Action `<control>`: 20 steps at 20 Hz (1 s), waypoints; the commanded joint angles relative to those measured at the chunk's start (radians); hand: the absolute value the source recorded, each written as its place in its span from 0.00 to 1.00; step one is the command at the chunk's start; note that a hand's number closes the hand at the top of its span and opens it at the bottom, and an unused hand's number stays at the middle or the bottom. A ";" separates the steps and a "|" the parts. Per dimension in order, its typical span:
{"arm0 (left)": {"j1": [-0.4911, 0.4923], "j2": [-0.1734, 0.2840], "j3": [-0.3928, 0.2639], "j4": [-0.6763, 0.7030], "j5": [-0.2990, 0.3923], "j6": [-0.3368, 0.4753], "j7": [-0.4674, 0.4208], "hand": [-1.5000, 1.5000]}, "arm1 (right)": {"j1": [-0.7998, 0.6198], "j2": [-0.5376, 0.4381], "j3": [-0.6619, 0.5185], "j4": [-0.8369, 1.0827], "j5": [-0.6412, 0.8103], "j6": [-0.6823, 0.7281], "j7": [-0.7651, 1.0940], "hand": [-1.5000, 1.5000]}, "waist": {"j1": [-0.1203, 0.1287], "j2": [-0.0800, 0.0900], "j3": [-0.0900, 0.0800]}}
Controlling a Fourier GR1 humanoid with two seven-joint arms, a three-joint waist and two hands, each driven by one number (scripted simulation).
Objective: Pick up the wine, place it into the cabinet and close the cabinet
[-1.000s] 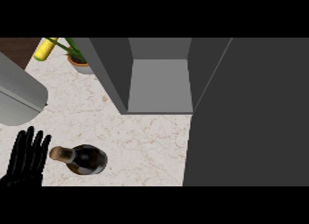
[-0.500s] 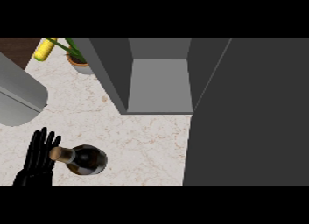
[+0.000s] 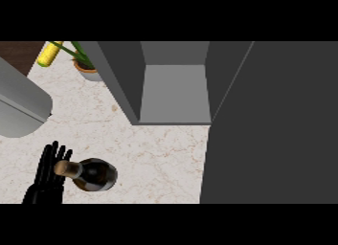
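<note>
Left hand (image 3: 47, 178) at the lower left of the head view, fingers straight and pointing up the frame, spread a little, nothing in its hold. It lies just beside the wine (image 3: 92, 174), on the bottle's left, and the cork end overlaps the fingers from this angle. Cannot tell from straight above whether fingers and neck touch or merely line up. Right hand does not show anywhere.

Wine stands on the pale marbled desk (image 3: 157, 158), seen nearly end-on: dark round body, tan cork toward the hand. Cabinet (image 3: 173, 91) is open, its grey interior facing the bottle from further up the desk, well apart from it. Dark door panel (image 3: 277, 129) fills the right side (swung wide, so no obstacle to entry).

Step in hand, as I judge it: closing on the bottle, grasp not yet made.

Notes on doing it well:
- Wrap the body of the bottle, not the narrow neck, so the fingers have a broad surface to curl round.
- Bring the thumb to the far side before the fingers curl; a one-sided push from straight fingers would likely tip or slide a tall, narrow-based bottle.
- Lift straight up before any sideways travel, keeping the bottle upright.
- Route up and right toward the cabinet opening, minding its left wall.

Off to the upper left: potted plant (image 3: 86, 67) and a large grey rounded object (image 3: 12, 103), both clear of the likely path.
</note>
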State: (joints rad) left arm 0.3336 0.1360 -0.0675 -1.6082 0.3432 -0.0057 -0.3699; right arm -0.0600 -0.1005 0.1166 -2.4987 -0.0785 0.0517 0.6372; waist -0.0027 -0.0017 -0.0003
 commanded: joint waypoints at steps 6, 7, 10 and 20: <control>-0.060 -0.002 0.038 0.151 -0.015 -0.054 -0.076 0.00 | 0.037 -0.010 -0.018 -0.170 -0.071 0.006 0.069 0.00 | -0.003 0.000 0.000; -0.063 -0.059 -0.015 0.184 -0.072 -0.009 -0.105 0.00 | -0.089 -0.014 -0.037 -0.128 -0.077 -0.037 0.151 0.00 | 0.001 0.001 0.000; -0.083 -0.046 0.019 0.216 -0.058 -0.032 -0.118 0.00 | -0.004 -0.016 -0.084 -0.137 -0.141 0.015 0.083 0.00 | -0.003 0.000 0.000; -0.176 -0.027 0.092 0.419 -0.029 -0.122 -0.186 0.00 | 0.017 0.010 -0.014 -0.124 -0.069 0.005 0.064 0.00 | -0.003 0.001 0.000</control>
State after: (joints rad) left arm 0.2134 0.1020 -0.0129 -1.3116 0.3069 -0.0883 -0.5010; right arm -0.0913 -0.0841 0.1346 -2.4981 -0.0711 0.0456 0.6794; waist -0.0035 -0.0014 -0.0003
